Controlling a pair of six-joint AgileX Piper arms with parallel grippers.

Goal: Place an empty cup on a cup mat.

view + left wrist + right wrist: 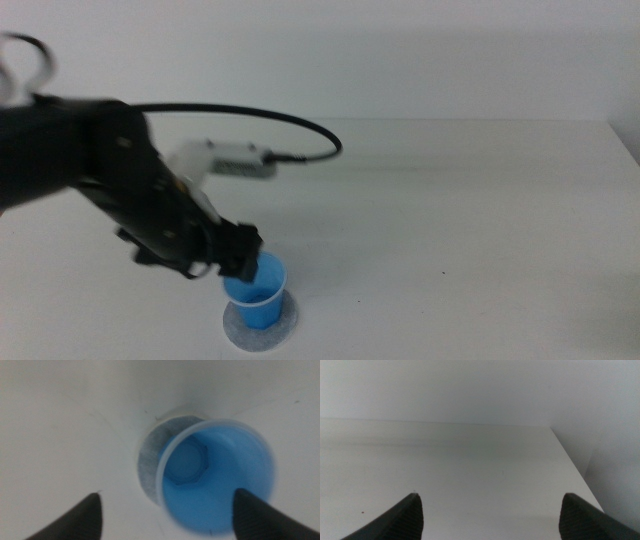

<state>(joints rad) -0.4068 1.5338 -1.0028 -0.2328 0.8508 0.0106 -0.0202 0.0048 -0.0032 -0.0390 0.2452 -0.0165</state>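
Note:
The blue cup (258, 293) stands upright on the round grey cup mat (284, 329) near the table's front edge, left of centre. My left gripper (244, 262) is at the cup's rim on its left side, coming in from the left. In the left wrist view the cup (215, 475) shows empty, with the mat (150, 455) under it. The left gripper (165, 516) is open, with one jaw over the cup's inside and the other outside its wall. My right gripper (490, 515) is open and empty, and is out of the middle view.
A black cable (300, 125) loops from the left arm over the table's back part. The table's right edge (625, 140) runs at the far right. The right wrist view shows bare white table (470, 460) and wall.

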